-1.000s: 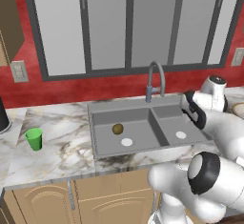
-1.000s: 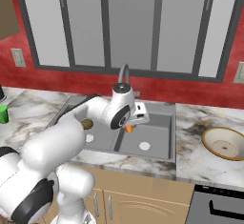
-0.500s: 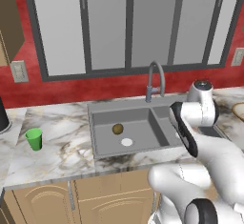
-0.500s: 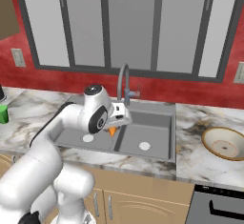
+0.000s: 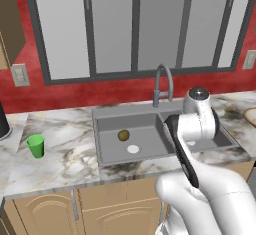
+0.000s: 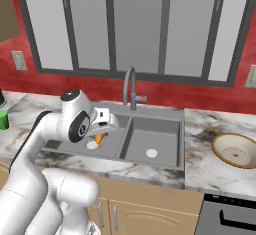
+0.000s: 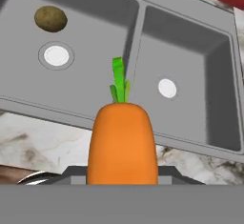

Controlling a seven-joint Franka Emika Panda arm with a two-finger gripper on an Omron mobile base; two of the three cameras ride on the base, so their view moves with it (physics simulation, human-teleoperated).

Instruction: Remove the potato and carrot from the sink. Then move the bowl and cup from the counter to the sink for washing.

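Observation:
My gripper [image 6: 103, 128] is shut on the orange carrot [image 6: 100, 138], held above the front of the sink's left basin. In the hand view the carrot [image 7: 123, 142] stands upright at the bottom centre, green top up, and it covers the fingertips. The olive-brown potato [image 5: 123, 135] lies in the left basin of the grey sink [image 5: 125, 113], beside a white drain; the hand view shows the potato [image 7: 50, 18] at its upper left. The green cup [image 5: 35, 145] stands on the marble counter [image 5: 65, 154] left of the sink. Right of the sink sits the tan bowl [image 6: 235, 150].
A curved grey faucet [image 6: 130, 86] rises behind the sink's middle divider. Behind the counter is a red wall with grey window frames. A dark appliance top [image 6: 230, 214] lies at the lower right, under the counter's right end. Tan cabinets run below.
The arm has swung leftward across the sink with the carrot still in the gripper, from over the divider to the left basin's front. Potato, cup and bowl have not moved.

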